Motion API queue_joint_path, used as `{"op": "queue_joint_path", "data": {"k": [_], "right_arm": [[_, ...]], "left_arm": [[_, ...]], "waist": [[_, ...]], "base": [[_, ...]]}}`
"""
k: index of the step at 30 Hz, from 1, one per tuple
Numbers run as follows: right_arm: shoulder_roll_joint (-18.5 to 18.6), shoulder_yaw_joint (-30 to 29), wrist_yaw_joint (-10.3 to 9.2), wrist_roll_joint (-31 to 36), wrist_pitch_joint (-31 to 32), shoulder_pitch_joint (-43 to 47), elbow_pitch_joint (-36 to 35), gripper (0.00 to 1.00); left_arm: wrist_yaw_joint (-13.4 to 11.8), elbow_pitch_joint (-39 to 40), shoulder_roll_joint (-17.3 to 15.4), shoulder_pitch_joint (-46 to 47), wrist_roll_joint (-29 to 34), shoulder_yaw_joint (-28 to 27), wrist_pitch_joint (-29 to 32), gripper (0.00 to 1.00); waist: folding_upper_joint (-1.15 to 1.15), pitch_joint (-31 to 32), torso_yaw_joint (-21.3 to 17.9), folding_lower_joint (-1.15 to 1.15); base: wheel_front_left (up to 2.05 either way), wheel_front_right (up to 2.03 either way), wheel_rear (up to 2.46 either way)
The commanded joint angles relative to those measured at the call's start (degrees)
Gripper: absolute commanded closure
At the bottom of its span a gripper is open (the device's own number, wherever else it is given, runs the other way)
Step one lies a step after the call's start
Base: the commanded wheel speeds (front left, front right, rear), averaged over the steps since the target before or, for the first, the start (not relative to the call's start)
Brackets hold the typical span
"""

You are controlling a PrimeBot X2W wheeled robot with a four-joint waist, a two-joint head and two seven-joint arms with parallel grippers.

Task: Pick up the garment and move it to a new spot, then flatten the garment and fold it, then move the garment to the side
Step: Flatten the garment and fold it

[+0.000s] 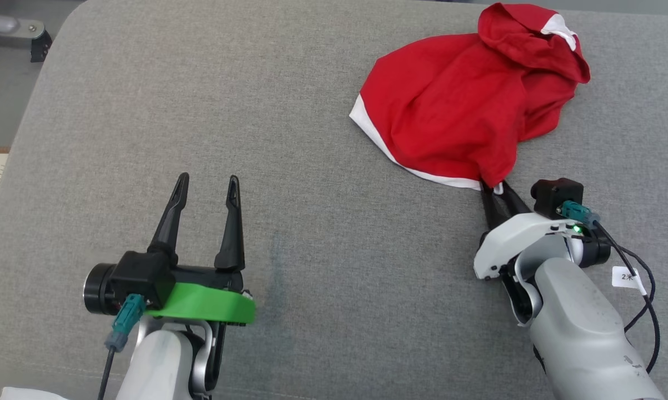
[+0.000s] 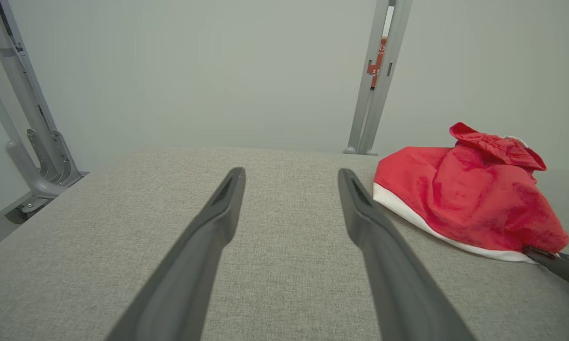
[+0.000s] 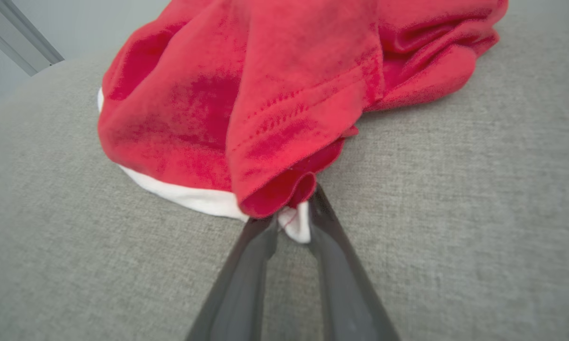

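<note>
Right end effector point(image 1: 494, 186) is nearly closed and pinches the near corner of the red garment point(image 1: 456, 111). In the right wrist view a fold of red cloth and a bit of white trim sit between the fingertips point(image 3: 265, 222). The garment is a crumpled heap on the grey fabric bench point(image 1: 312, 166), on the far right side, straight ahead of that end effector and fanning away from the pinch point. The long axis is only rough: it runs diagonally from the white-edged hem at near left to the bunched lump with white trim at far right. Can't tell which end is the collar. Left end effector point(image 1: 209, 180) is wide open and holds nothing, fingers pointing away over bare bench, well apart from the cloth, which lies to its far right. The right arm is clearly the nearer one. My read: the pick is made and the carry to a new spot comes next, with a risk that this thin corner grip slips.
</note>
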State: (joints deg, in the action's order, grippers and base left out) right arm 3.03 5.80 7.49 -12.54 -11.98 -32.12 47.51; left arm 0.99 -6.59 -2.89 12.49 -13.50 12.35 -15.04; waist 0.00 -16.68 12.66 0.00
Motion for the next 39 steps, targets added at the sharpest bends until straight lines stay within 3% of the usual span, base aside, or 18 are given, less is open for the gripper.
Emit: {"op": "queue_joint_path", "data": {"k": [1, 8, 17, 24, 25, 26, 33, 39], "right_arm": [[0.0, 0.58, 0.0, -0.36, -0.72, 0.38, 1.08, 1.0], [1.21, -0.36, -0.02, -1.32, -2.94, 2.59, -2.53, 1.0], [3.84, -8.5, -0.02, -2.07, -2.11, 12.15, -12.51, 1.0], [2.85, -16.02, -0.02, 1.46, 1.18, 16.65, -15.44, 1.0], [2.59, -17.34, -0.02, 2.67, 1.14, 16.69, -15.6, 0.18], [2.1, -18.17, -0.02, 3.24, 1.08, 16.52, -15.8, 0.0], [0.21, -16.49, -0.01, 7.39, -1.11, 15.38, -21.83, 0.0], [-0.05, -4.39, 0.0, 3.69, -2.05, 16.52, -28.34, 0.0]], "left_arm": [[0.04, -0.35, -0.03, -0.47, 0.49, -0.32, -0.17, 0.0], [0.51, -0.77, -0.06, -1.6, 1.72, -1.57, -0.17, 0.0], [1.1, -0.78, -0.06, -1.89, 2.07, -2.63, -0.17, 0.0], [1.23, -1.26, -0.08, -0.76, 1.9, -2.03, -0.17, 0.0], [1.25, -1.38, -0.08, -0.64, 1.83, -1.92, -0.17, 0.0], [1.31, -1.48, -0.08, -0.54, 1.75, -1.77, -0.17, 0.0], [1.29, -2.02, -0.08, -0.6, 1.41, -1.16, -0.17, 0.0], [1.03, -2.1, -0.08, -1.06, 1.0, -0.82, -0.17, 0.0]], "waist": [[0.0, 0.95, -1.28, 0.0], [0.0, 3.59, -6.66, 0.0], [0.0, 4.65, -13.4, 0.0], [0.0, 4.15, -15.13, 0.0], [0.0, 4.14, -15.15, 0.0], [0.0, 4.14, -15.1, 0.0], [0.0, 4.88, -13.89, 0.0], [0.0, 5.8, -11.75, 0.0]], "base": [[0.0, 0.0, 0.0], [0.0, 0.0, 0.0], [0.0, 0.0, 0.0], [0.0, 0.0, 0.0], [0.0, 0.0, 0.0], [0.0, 0.0, 0.0], [0.0, 0.0, 0.0], [0.0, 0.0, 0.0]]}}
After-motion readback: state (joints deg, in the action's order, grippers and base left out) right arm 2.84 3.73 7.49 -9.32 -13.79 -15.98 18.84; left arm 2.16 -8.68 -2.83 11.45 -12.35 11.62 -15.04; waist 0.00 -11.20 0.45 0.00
